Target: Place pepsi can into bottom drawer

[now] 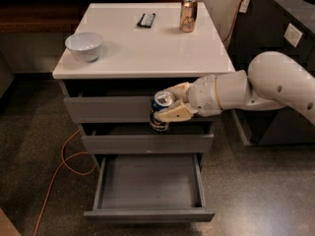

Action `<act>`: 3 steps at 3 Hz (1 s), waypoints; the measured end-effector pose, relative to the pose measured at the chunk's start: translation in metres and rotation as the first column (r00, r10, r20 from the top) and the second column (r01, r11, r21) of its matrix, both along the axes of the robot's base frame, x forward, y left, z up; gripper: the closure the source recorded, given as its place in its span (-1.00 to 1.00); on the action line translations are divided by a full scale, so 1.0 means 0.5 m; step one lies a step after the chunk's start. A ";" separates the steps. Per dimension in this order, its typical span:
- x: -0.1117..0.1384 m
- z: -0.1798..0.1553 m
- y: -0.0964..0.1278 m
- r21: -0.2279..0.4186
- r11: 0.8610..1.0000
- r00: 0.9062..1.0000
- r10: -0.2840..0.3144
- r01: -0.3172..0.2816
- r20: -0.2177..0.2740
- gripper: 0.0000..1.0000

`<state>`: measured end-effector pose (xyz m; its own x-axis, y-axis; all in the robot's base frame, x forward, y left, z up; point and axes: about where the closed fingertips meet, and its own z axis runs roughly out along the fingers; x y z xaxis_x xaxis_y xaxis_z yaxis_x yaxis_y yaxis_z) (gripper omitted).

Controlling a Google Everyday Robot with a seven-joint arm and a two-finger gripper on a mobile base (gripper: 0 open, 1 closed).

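Note:
My gripper [165,108] is shut on the pepsi can [160,113], a dark blue can with a silver top, held upright. It hangs in front of the top and middle grey drawer fronts, above the back part of the bottom drawer [150,213]. The bottom drawer is pulled out, a shallow grey tray with nothing in it. The white arm reaches in from the right.
On the white cabinet top [147,48] stand a white bowl [84,45] at the left, a gold can [188,14] at the back right and a small dark object [146,19]. An orange cable [64,163] lies on the floor at the left. A dark cabinet [280,28] stands at the right.

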<state>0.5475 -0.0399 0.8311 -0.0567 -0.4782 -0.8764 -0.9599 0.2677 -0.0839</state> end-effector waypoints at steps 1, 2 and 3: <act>-0.019 -0.068 0.006 0.028 1.000 1.000 0.012 -0.012 0.005 1.00; -0.036 -0.150 0.009 0.039 0.999 1.000 0.007 -0.007 0.009 1.00; -0.043 -0.241 0.010 -0.002 1.000 0.999 -0.031 0.031 0.009 1.00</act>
